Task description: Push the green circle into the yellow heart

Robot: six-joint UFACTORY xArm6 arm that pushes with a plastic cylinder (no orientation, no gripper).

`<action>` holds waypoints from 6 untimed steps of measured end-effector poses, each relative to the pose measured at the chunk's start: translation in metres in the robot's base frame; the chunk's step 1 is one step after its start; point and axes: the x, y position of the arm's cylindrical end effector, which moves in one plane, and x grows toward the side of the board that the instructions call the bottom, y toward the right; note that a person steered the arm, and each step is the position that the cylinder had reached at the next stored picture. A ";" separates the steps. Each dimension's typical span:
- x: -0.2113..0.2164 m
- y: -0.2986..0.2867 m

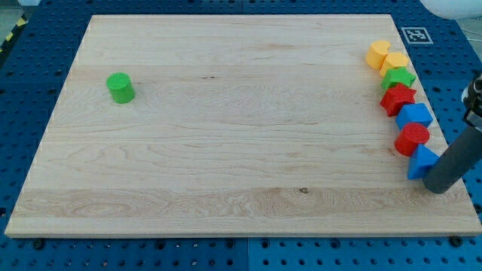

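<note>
My tip [437, 188] sat at the view's lower right; the green circle [120, 88] lay far left across the counter [241, 150], the yellow heart [378, 54] top right. No hand showed.

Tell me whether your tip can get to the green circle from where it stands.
Probably yes. My tip sits at the view's right beside the blue triangle block; the green circle stands alone far toward the view's left, with only bare board between.

Bright, even overhead light fills the room; the worktop [226, 128] shows no glare, shadows are short and soft, focus is sharp.
</note>
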 end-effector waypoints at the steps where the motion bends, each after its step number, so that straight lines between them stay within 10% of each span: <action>1: 0.000 0.000; 3: 0.013 -0.115; 6: -0.093 -0.381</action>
